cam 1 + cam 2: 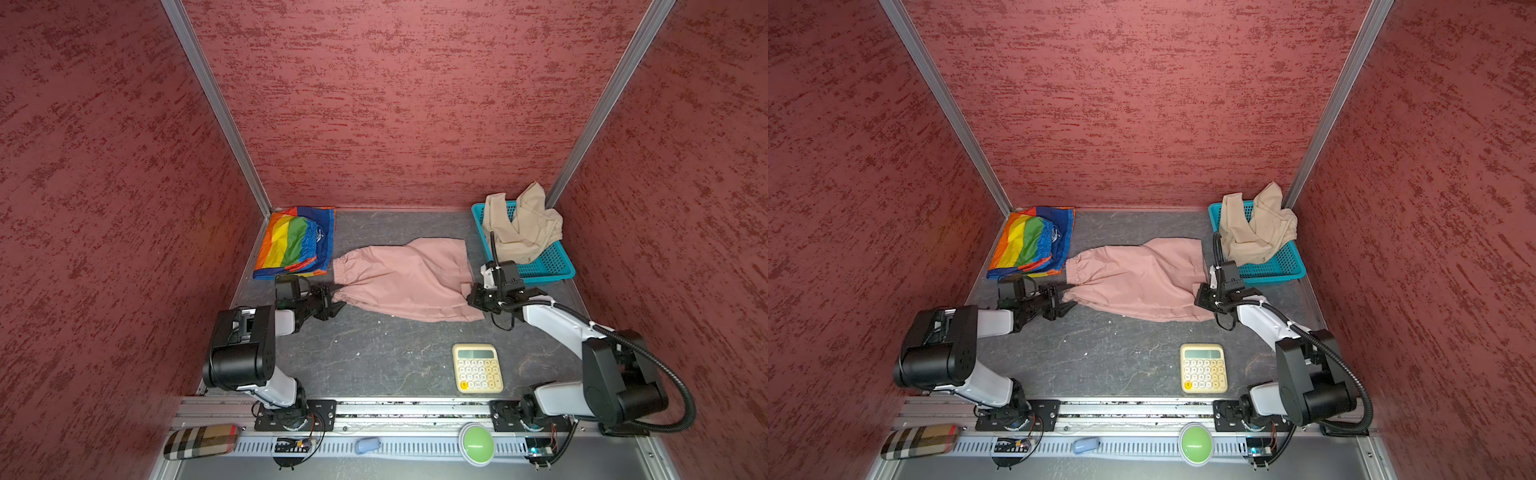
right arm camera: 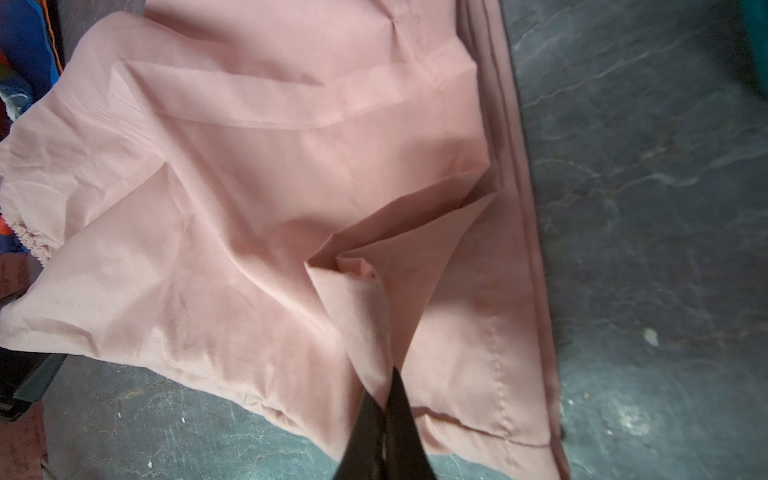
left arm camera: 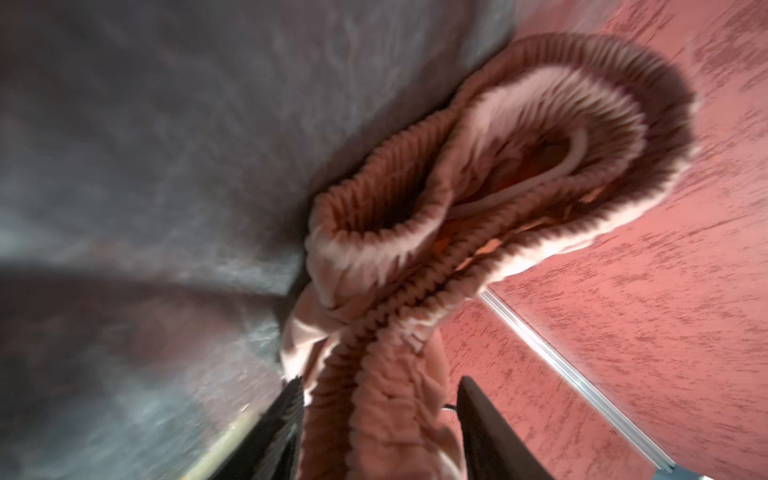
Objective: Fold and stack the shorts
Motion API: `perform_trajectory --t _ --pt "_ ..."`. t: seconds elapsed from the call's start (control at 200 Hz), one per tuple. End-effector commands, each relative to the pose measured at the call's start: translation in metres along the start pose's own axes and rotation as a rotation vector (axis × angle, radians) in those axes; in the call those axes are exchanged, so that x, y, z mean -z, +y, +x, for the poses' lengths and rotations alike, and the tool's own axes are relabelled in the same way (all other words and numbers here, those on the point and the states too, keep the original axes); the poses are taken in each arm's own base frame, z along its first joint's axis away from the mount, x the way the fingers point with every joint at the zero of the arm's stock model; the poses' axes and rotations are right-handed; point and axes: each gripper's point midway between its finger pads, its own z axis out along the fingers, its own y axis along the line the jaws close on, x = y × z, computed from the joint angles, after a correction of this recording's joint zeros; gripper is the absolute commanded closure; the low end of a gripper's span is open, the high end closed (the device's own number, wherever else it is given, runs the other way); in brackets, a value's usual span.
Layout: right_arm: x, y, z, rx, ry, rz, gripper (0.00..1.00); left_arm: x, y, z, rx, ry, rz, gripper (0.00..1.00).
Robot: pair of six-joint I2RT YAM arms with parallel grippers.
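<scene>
The dusty pink shorts (image 1: pixel 407 278) (image 1: pixel 1138 278) lie spread across the middle of the dark mat, with the waistband to the left. My left gripper (image 1: pixel 338 295) (image 1: pixel 1071 296) is at the near corner of the gathered waistband (image 3: pixel 415 249). Its jaws stand apart on either side of the band (image 3: pixel 380 382), and a small gap shows beside one finger. My right gripper (image 1: pixel 471 297) (image 2: pixel 395 370) is shut on a pinch of the pink hem at the right end. The rainbow shorts (image 1: pixel 295 243) lie folded at the back left. The beige shorts (image 1: pixel 521 226) lie crumpled in the teal basket (image 1: pixel 552 266).
A yellow calculator (image 1: pixel 478 368) lies on the mat near the front right. On the front rail sit a green button (image 1: pixel 476 444), a small blue object (image 1: pixel 367 444) and a plaid case (image 1: pixel 201 440). Red walls close in three sides.
</scene>
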Motion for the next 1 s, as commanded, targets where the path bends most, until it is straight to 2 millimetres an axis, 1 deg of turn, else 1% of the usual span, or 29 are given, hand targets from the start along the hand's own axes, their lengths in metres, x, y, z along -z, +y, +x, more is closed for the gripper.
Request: perform_trajectory --t 0.0,0.045,0.105,0.195,0.25,0.301,0.346,0.386,0.471,0.526,0.556,0.566,0.581,0.636,0.691,0.746,0.822,0.877,0.912,0.997 --pt "0.0 0.004 -0.003 0.012 -0.021 -0.021 1.0 0.003 -0.016 0.001 -0.023 -0.029 0.047 0.52" --pt "0.0 0.003 -0.003 0.015 -0.02 -0.019 1.0 0.004 -0.019 0.002 -0.033 -0.033 0.047 0.56" --pt "0.001 0.004 -0.004 0.017 -0.023 -0.02 1.0 0.006 -0.02 0.002 -0.049 -0.042 0.038 0.67" --pt "0.002 0.007 -0.006 0.019 -0.026 -0.027 1.0 0.007 -0.024 0.001 -0.071 -0.051 0.036 0.81" --pt "0.004 0.011 -0.011 0.019 -0.033 -0.041 1.0 0.007 -0.034 -0.001 -0.088 -0.049 0.053 0.92" --pt "0.009 0.019 -0.019 0.023 -0.046 -0.055 1.0 0.007 -0.05 -0.001 -0.113 -0.043 0.078 1.0" --pt "0.014 0.025 -0.029 0.029 -0.062 -0.063 1.0 0.007 -0.068 0.0 -0.146 -0.044 0.097 1.0" --pt "0.02 0.033 -0.042 0.037 -0.085 -0.073 1.0 0.008 -0.082 0.001 -0.177 -0.047 0.103 1.0" --pt "0.029 0.045 -0.068 0.046 -0.118 -0.085 1.0 0.009 -0.12 0.002 -0.268 -0.062 0.131 1.0" --pt "0.032 0.053 -0.084 0.054 -0.132 -0.097 1.0 0.008 -0.139 0.0 -0.322 -0.083 0.133 1.0" --pt "0.038 0.06 -0.094 0.064 -0.153 -0.108 1.0 0.007 -0.149 -0.001 -0.351 -0.091 0.142 1.0" --pt "0.033 0.058 -0.095 0.06 -0.141 -0.1 1.0 0.007 -0.152 -0.001 -0.359 -0.091 0.144 1.0" --pt "0.031 0.058 -0.098 0.061 -0.139 -0.098 1.0 0.006 -0.156 -0.002 -0.367 -0.09 0.15 1.0" --pt "0.033 0.064 -0.113 0.07 -0.152 -0.099 1.0 0.001 -0.171 -0.006 -0.393 -0.082 0.168 1.0" --pt "0.037 0.068 -0.127 0.072 -0.168 -0.103 1.0 -0.008 -0.181 -0.013 -0.408 -0.07 0.179 1.0" --pt "0.045 0.074 -0.144 0.08 -0.192 -0.113 1.0 -0.017 -0.192 -0.019 -0.434 -0.059 0.181 1.0" --pt "0.053 0.079 -0.165 0.091 -0.218 -0.112 1.0 -0.033 -0.204 -0.027 -0.469 -0.041 0.176 1.0" --pt "0.055 0.08 -0.178 0.098 -0.222 -0.103 1.0 -0.043 -0.209 -0.034 -0.475 -0.032 0.169 1.0" --pt "0.055 0.08 -0.184 0.105 -0.222 -0.098 1.0 -0.048 -0.213 -0.036 -0.483 -0.03 0.177 1.0" --pt "0.056 0.081 -0.192 0.111 -0.227 -0.101 1.0 -0.052 -0.213 -0.043 -0.493 -0.035 0.178 1.0"
